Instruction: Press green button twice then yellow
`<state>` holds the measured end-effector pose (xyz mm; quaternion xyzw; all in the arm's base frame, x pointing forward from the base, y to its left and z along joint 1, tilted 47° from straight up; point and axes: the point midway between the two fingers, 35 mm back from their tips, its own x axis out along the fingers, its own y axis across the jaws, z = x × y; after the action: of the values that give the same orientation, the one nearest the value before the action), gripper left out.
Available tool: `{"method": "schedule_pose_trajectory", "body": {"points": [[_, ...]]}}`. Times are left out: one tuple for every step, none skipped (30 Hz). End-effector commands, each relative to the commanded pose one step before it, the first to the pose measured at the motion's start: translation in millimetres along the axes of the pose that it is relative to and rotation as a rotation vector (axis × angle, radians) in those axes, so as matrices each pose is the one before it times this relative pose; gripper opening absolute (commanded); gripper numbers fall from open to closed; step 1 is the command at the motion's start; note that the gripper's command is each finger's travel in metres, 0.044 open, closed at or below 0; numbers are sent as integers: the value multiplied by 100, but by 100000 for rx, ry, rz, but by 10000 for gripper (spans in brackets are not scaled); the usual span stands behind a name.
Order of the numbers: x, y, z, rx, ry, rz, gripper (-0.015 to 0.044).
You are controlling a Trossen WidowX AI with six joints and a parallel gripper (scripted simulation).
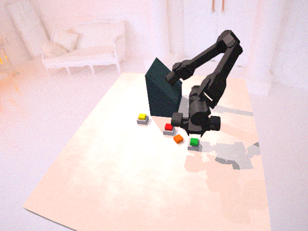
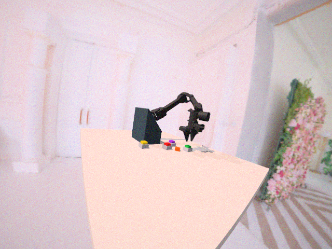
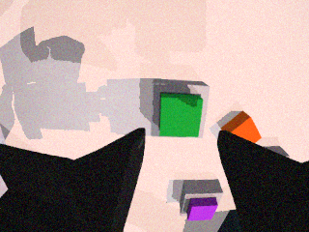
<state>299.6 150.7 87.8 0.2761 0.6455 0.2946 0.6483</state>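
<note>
The green button (image 1: 194, 142) (image 2: 188, 146) (image 3: 180, 115) sits on a grey base, its cap raised. My gripper (image 1: 194, 135) (image 2: 189, 140) (image 3: 182, 136) points down a little above it, touching nothing. The fingers stand apart with nothing between them, so it is open. In the wrist view the green cap lies just ahead of the gap between the fingertips. The yellow button (image 1: 142, 116) (image 2: 143, 142) sits on its own grey base at the left in the top and exterior views, well away from the gripper. It is not in the wrist view.
A red button (image 1: 168, 127) (image 2: 167, 143) and an orange block (image 1: 178, 138) (image 2: 177, 149) (image 3: 245, 130) lie between yellow and green. A purple button (image 2: 171, 141) (image 3: 202, 209) is nearer the arm's base, hidden in the top view. A dark wedge-shaped stand (image 1: 161, 99) (image 2: 139, 124) carries the arm.
</note>
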Motion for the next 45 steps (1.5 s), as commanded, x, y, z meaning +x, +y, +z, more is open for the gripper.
{"method": "schedule_pose_trajectory", "body": {"points": [[192,-174,38,940,-813,-128,33],[0,0,0,0,0,0,20],[0,0,0,0,0,0,20],[0,0,0,0,0,0,20],[0,0,0,0,0,0,20],[0,0,0,0,0,0,20],[0,0,0,0,0,0,20],[0,0,0,0,0,0,20],[0,0,0,0,0,0,20],[0,0,0,0,0,0,20],[0,0,0,0,0,0,20],[27,-1,2,0,0,-2,20],[82,-2,5,-1,1,-5,20],[137,-3,7,-2,2,-7,20],[165,-3,8,-2,2,-8,20],[165,-2,7,-1,1,-6,20],[165,-2,6,-1,1,-4,20],[165,-1,5,-1,1,-3,20],[165,-1,4,-1,1,-1,20],[165,0,3,0,1,1,20],[164,0,2,0,0,2,20],[164,0,1,0,0,4,20],[164,1,0,0,0,6,20],[164,1,-1,1,0,7,20],[164,2,-2,1,0,9,20],[163,2,-3,1,0,11,20],[163,3,-4,1,0,12,20],[163,3,-5,2,0,14,20],[163,3,-6,2,0,16,20],[163,4,-7,2,0,17,20],[162,4,-8,2,0,19,20],[162,5,-9,3,0,20,20],[134,4,-8,3,0,18,20],[80,3,-5,2,0,11,20],[27,1,-2,1,0,4,20],[0,0,0,0,0,0,20],[0,0,0,0,0,0,20],[0,0,0,0,0,0,20],[0,0,0,0,0,0,20],[0,0,0,0,0,0,20],[0,0,0,0,0,0,20],[0,0,0,0,0,0,20],[0,0,0,0,0,0,20],[0,0,0,0,0,0,20],[0,0,0,0,0,0,20]]}}
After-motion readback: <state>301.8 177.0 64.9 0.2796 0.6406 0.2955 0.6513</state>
